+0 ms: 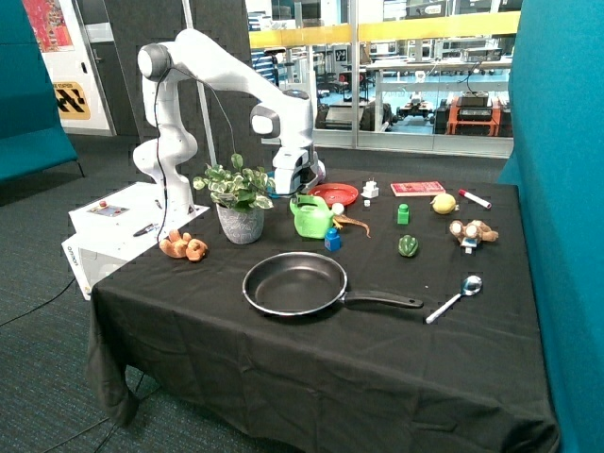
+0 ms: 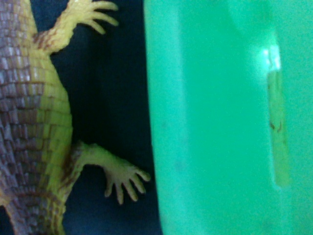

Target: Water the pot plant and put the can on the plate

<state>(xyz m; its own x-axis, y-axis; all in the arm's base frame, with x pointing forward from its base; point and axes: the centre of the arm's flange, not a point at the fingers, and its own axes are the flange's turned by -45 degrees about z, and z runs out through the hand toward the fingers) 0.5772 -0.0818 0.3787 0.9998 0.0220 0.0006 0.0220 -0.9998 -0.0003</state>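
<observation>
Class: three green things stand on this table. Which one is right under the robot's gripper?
The watering can, beside the pot plant. The gripper hangs just above it; the green block and green pepper sit farther off.

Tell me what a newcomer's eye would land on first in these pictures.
First the white robot arm, its gripper down at the bright green watering can mid-table, between the pot plant and the red plate. Next, the black frying pan at the table's front. The wrist view is filled by the can and a scaly toy lizard beside it.
</observation>
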